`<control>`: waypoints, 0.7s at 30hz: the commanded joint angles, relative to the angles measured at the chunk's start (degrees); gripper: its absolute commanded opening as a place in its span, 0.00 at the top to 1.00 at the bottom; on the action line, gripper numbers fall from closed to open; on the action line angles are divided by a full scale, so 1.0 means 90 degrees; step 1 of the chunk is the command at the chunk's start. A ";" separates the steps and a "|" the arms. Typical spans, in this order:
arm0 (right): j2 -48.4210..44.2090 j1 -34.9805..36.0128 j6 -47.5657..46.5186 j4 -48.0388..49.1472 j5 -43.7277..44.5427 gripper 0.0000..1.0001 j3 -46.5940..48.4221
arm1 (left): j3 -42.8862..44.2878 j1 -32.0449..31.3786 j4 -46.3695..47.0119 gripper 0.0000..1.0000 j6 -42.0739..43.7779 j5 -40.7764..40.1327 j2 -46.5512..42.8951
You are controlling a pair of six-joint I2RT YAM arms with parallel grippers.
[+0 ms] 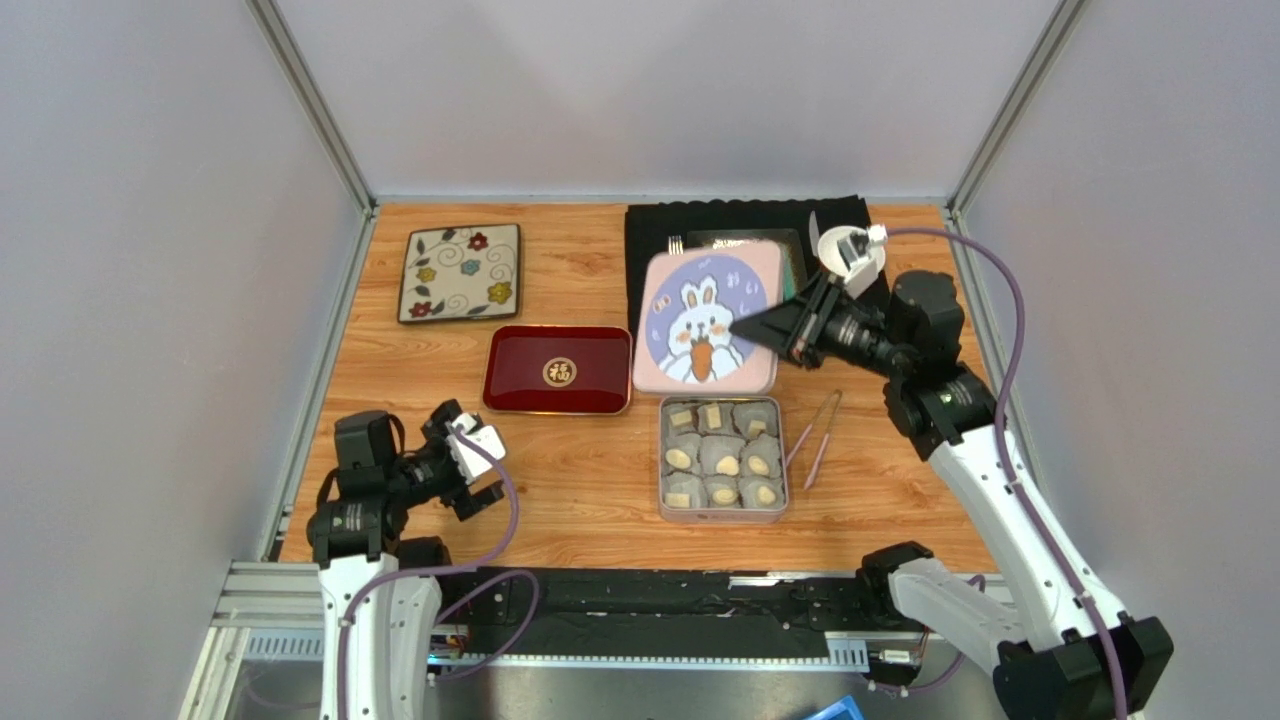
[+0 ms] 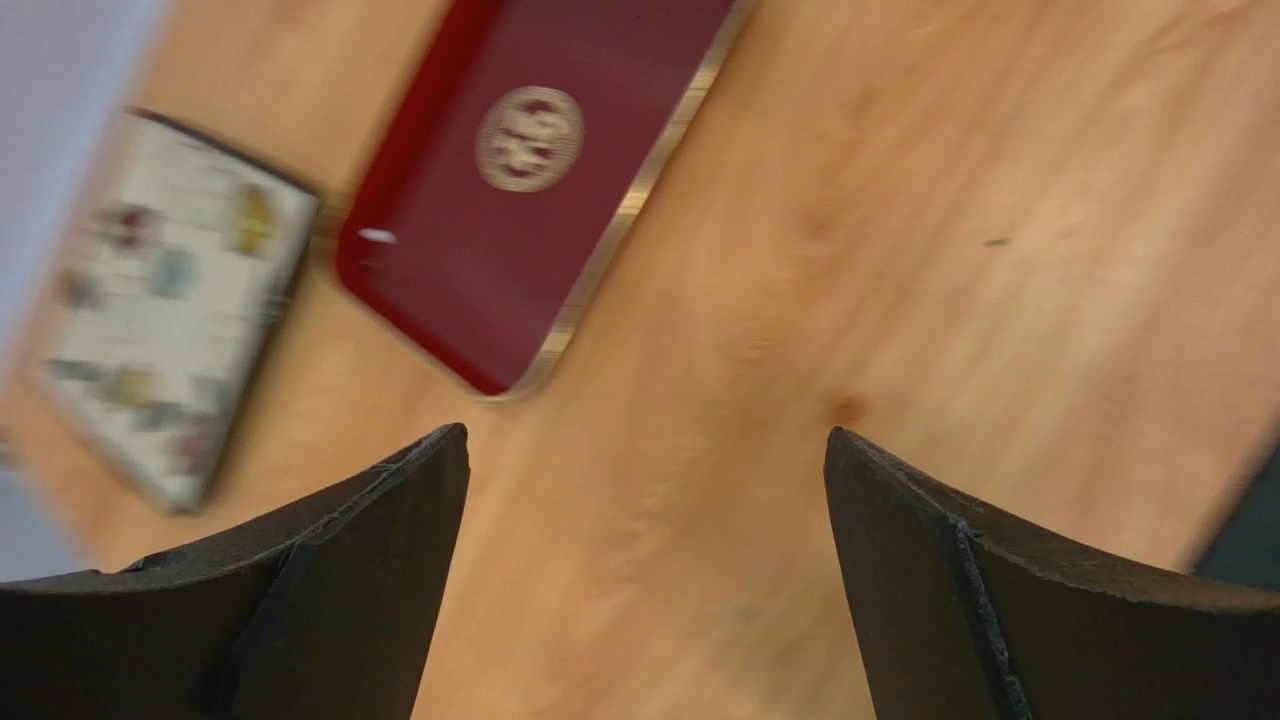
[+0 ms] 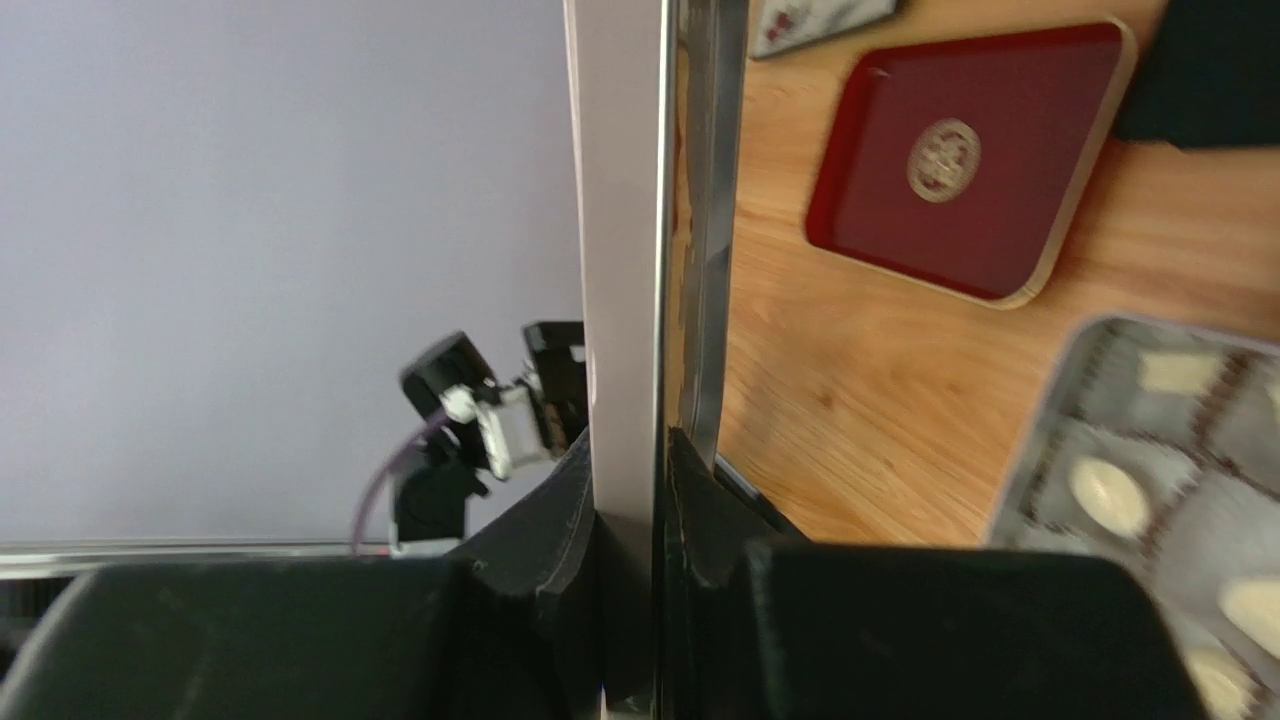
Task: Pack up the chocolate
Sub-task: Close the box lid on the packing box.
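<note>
The chocolates (image 1: 679,458) lie inside the open tin (image 1: 663,477) at the near middle of the surface (image 1: 586,480). The right jaws pinch the right edge of the bunny lid (image 1: 699,308), which is just beyond the tin's far side. The left jaws hang spread wide over bare wood at the near left.

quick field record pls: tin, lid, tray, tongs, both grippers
tin: open, mid table, chocolate in paper cups inside
lid: pink, rabbit picture, just beyond the tin
red tray: nothing on it, left of the lid
tongs: on the table, right of the tin
right gripper: shut on the lid's right edge
left gripper: open, holds nothing, over bare wood
</note>
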 commanded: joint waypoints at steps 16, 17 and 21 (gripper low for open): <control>-0.0422 -0.0359 -0.1516 -0.0672 -0.0778 1.00 -0.2433 | 0.0549 0.0012 0.0252 0.07 -0.2352 0.2415 0.2211; -0.0412 -0.0359 -0.1555 -0.0701 -0.0758 1.00 -0.2472 | 0.0558 0.0002 0.0282 0.07 -0.2352 0.2396 0.2202; -0.0344 -0.0457 -0.1653 -0.0945 -0.0631 1.00 -0.2686 | 0.0627 0.0002 0.0350 0.07 -0.2352 0.2395 0.2153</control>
